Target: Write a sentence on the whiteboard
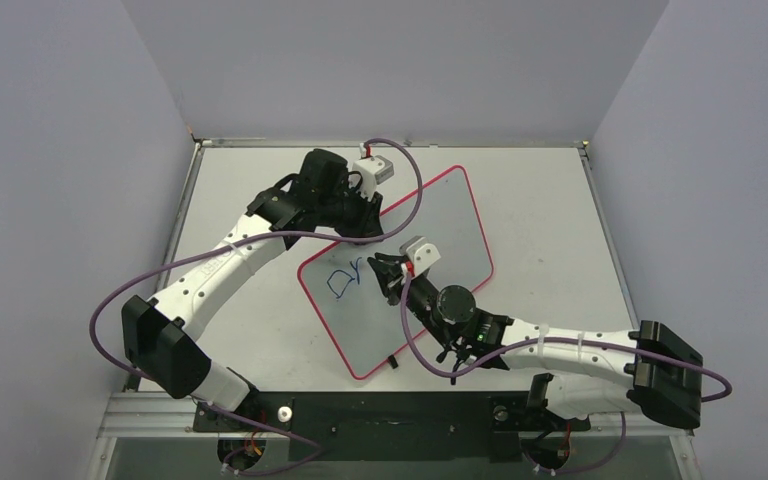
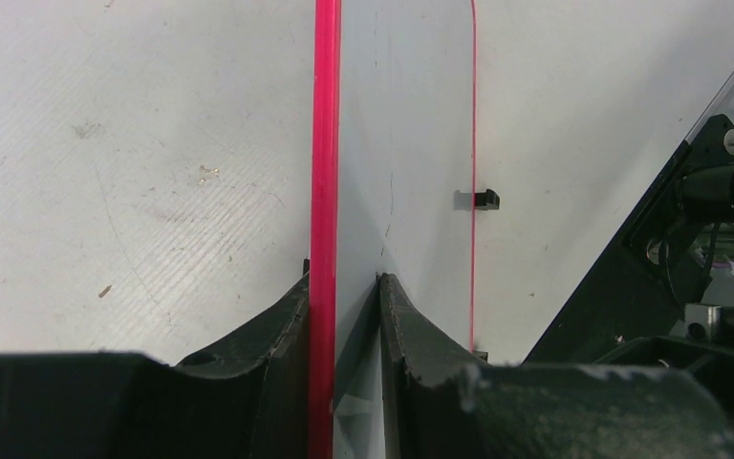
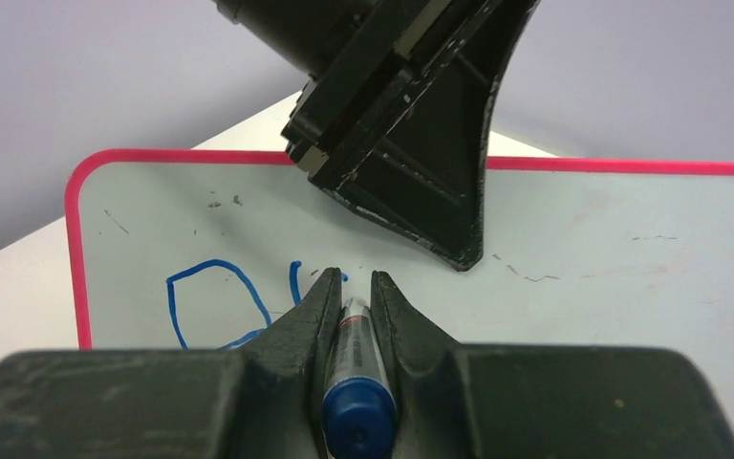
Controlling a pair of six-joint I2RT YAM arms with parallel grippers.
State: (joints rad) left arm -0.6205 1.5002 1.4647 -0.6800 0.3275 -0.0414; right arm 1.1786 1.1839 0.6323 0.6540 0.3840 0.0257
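Observation:
The whiteboard (image 1: pixel 440 225) lies tilted in the middle of the table, white with a red-pink rim. The sentence (image 1: pixel 344 278) is a blue looping "D" and one more stroke near the board's left end. My left gripper (image 1: pixel 370 225) is shut on the board's far rim; in the left wrist view the gripper (image 2: pixel 344 279) pinches the rim and the board (image 2: pixel 411 143). My right gripper (image 1: pixel 392 275) is shut on a blue marker (image 3: pixel 354 363), tip down on the board (image 3: pixel 612 277) just right of the sentence (image 3: pixel 212 301). The right gripper (image 3: pixel 354 274) hides the tip.
A small black clip (image 1: pixel 392 360) sits on the board's near edge and shows in the left wrist view (image 2: pixel 485 199). Purple cables (image 1: pixel 415 185) loop over the board's far end. Grey walls close the table (image 1: pixel 550 200) on three sides.

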